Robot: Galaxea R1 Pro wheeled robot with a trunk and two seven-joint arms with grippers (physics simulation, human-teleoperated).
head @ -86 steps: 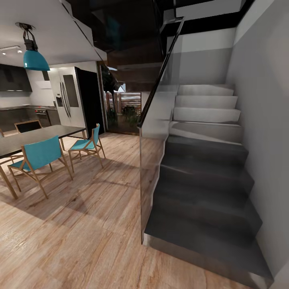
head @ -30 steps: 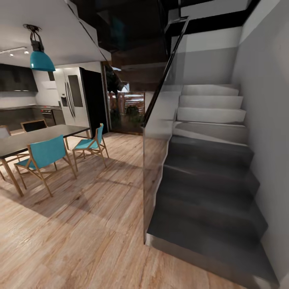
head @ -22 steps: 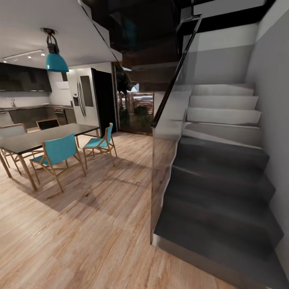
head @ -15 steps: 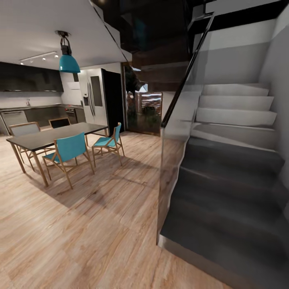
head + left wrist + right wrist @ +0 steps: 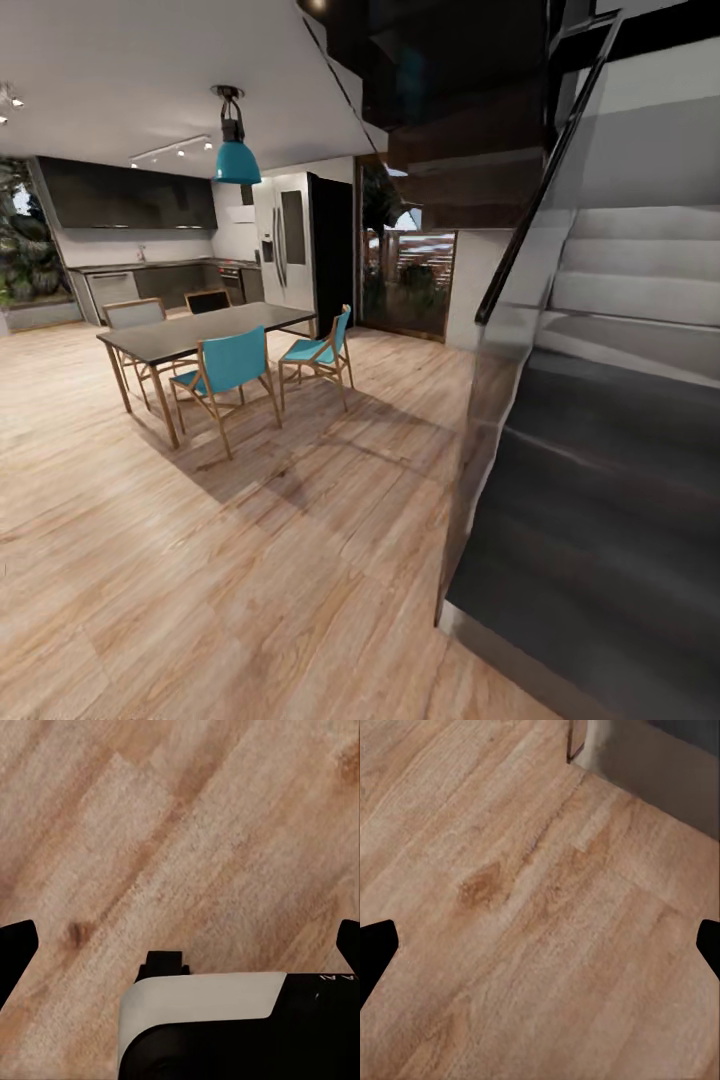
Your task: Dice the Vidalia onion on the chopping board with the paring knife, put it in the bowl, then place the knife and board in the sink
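**Robot in dining area, kitchen far off**

Head view: dining table [image 5: 200,335] with teal chairs [image 5: 230,370] on wood floor [image 5: 250,560], dark staircase [image 5: 600,470] right. Countertop [image 5: 150,266] distant along back wall beside fridge [image 5: 285,245]; sink too small to tell. Left gripper [image 5: 180,937] and right gripper [image 5: 540,945] both spread wide, empty, over floor.

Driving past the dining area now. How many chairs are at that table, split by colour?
Teal chairs: 2
Grey-backed chair: 1
Dark-backed chair: 1
Total: 4 chairs around the dining table
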